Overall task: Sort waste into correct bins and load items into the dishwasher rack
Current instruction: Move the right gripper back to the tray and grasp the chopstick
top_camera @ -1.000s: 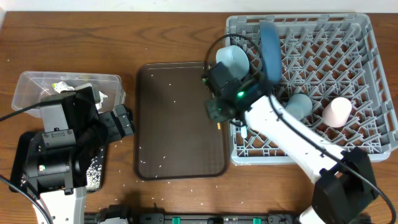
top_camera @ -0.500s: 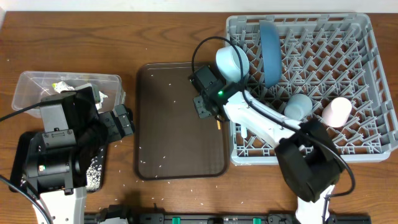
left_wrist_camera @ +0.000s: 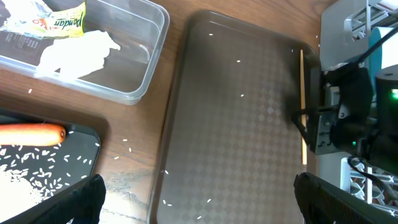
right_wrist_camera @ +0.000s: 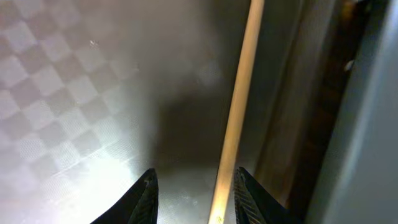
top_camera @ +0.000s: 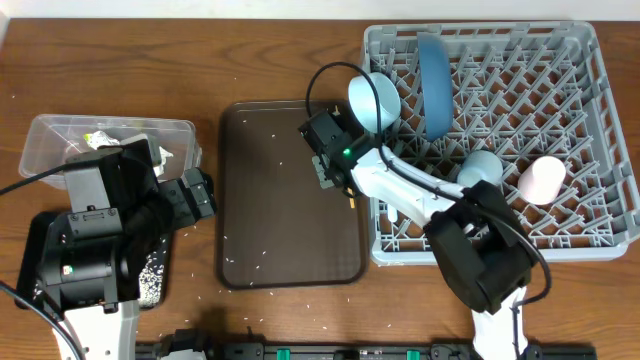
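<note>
A thin wooden chopstick (right_wrist_camera: 239, 112) lies along the right edge of the brown serving tray (top_camera: 280, 200); it also shows in the left wrist view (left_wrist_camera: 302, 106). My right gripper (right_wrist_camera: 196, 196) is open just above the tray, with the chopstick between its fingers, close to the right one. In the overhead view the right gripper (top_camera: 333, 168) is beside the grey dishwasher rack (top_camera: 600, 120). The rack holds the upright dark-blue plate (top_camera: 434, 70), light blue bowl (top_camera: 374, 100), light blue cup (top_camera: 482, 168) and pink cup (top_camera: 542, 180). My left gripper (left_wrist_camera: 199, 186) is open and empty.
The clear tub (left_wrist_camera: 146, 68) holds the yellow wrapper (left_wrist_camera: 53, 22) and white napkin (left_wrist_camera: 78, 53). The black tray (left_wrist_camera: 74, 134) holds the carrot (left_wrist_camera: 31, 133) and rice (left_wrist_camera: 25, 180). Loose rice grains dot the serving tray and table.
My right gripper has moved down over the serving tray's right edge. The left arm has not moved.
</note>
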Controlling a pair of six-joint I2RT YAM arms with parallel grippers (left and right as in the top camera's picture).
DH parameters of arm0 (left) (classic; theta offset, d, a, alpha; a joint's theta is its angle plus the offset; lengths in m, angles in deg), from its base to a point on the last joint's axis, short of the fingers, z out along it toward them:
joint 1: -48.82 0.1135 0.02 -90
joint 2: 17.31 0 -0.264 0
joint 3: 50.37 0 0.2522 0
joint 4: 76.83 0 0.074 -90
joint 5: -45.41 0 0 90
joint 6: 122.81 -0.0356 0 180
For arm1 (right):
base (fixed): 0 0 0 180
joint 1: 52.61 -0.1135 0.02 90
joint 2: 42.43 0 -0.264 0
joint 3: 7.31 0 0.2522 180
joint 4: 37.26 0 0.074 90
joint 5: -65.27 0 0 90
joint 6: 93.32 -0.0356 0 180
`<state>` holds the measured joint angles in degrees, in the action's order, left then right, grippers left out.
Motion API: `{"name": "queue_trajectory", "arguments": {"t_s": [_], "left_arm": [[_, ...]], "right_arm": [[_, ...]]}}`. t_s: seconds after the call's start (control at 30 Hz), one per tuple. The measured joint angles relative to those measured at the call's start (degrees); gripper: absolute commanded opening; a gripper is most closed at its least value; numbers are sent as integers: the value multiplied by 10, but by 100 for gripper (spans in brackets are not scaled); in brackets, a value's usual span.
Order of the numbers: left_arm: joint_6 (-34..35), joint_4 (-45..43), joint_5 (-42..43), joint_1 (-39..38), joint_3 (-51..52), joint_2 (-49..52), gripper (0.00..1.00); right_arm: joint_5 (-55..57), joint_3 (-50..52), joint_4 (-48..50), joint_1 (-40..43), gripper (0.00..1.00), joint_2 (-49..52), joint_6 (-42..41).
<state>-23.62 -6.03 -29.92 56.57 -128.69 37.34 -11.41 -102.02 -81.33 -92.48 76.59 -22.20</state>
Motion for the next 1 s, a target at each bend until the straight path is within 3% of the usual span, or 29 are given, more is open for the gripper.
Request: {"name": "queue_trajectory", "arguments": {"t_s": [0.4, 0.63, 0.87, 1.0], "left_arm": [[0, 0, 0, 0, 0, 0, 98], [0, 0, 0, 0, 0, 0, 98], [0, 0, 0, 0, 0, 0, 98], [0, 0, 0, 0, 0, 0, 98]], "right_arm": [[10, 0, 12, 0, 36, 13, 0], [-41, 0, 33, 2, 27, 13, 48], [-75, 0, 34, -9, 25, 13, 92], [-77, 0, 33, -12, 13, 13, 102]]}}
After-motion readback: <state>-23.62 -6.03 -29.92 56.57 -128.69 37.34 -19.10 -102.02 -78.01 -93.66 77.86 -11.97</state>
